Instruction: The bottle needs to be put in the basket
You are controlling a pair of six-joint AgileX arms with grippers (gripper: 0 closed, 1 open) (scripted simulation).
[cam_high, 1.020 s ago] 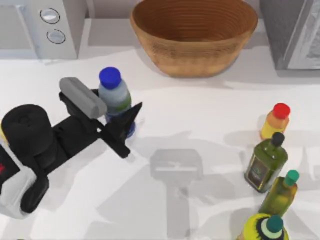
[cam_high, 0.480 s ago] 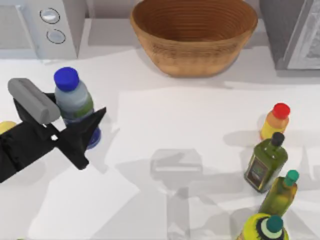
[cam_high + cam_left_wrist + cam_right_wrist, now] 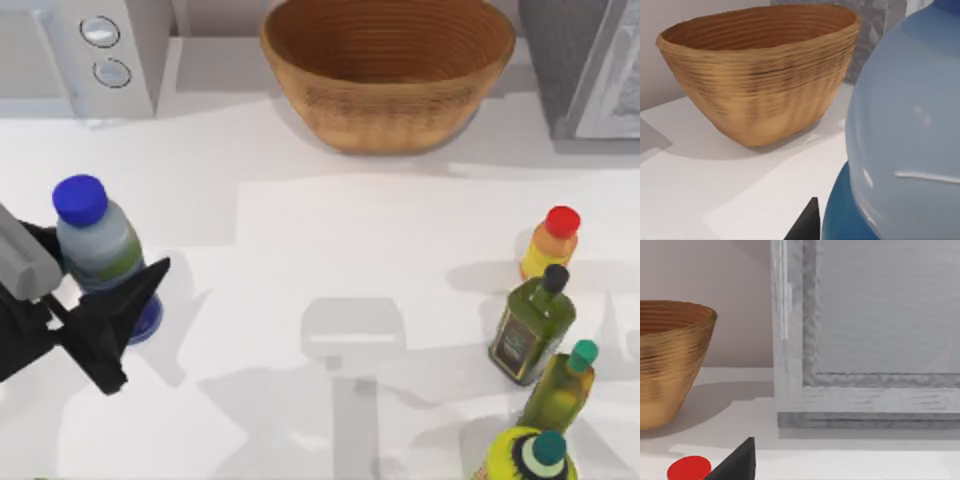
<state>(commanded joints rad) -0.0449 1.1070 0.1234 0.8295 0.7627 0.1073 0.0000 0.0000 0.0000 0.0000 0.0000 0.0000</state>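
The left gripper (image 3: 95, 300) is sitting at the table's left edge, its fingers clamping the bottle (image 3: 100, 250) upright by its lower body; the blue cap (image 3: 80, 198) is pointing up, with the blue base close against the table (image 3: 330, 250). The basket (image 3: 388, 70) is standing at the far middle, well apart from the bottle, holding nothing inside; its open bowl is also showing beyond the bottle (image 3: 905, 135) in the left wrist view. The right gripper's grip I cannot tell.
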